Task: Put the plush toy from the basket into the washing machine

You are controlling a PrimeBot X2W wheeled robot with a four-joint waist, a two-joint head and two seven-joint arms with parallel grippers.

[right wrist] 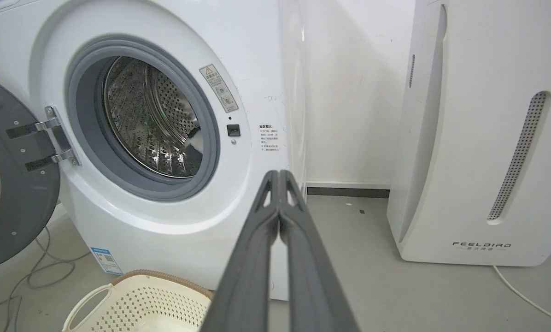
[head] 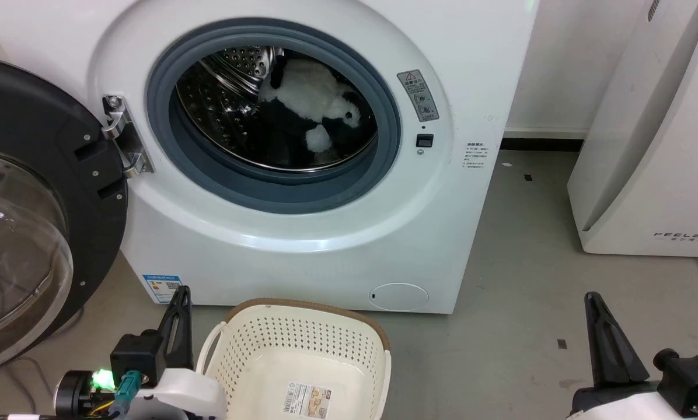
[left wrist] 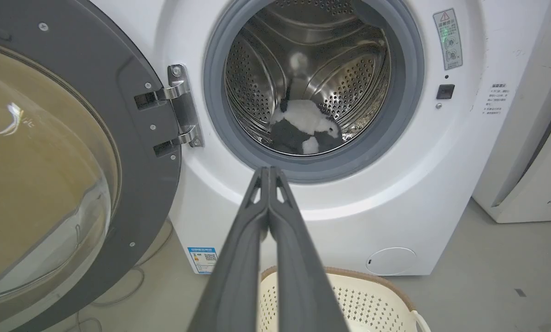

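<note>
I see the plush toy (head: 311,102) lying inside the washing machine (head: 302,245) drum; the basket (head: 305,308) is empty. The left gripper (left wrist: 268,171) and right gripper (right wrist: 279,174) are pinched together, holding nothing. The toy looks light and squashy; I'd take hold at its thick white belly.

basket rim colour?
Brown, woven look, on the cream perforated basket. It shows best in the head view.
</note>
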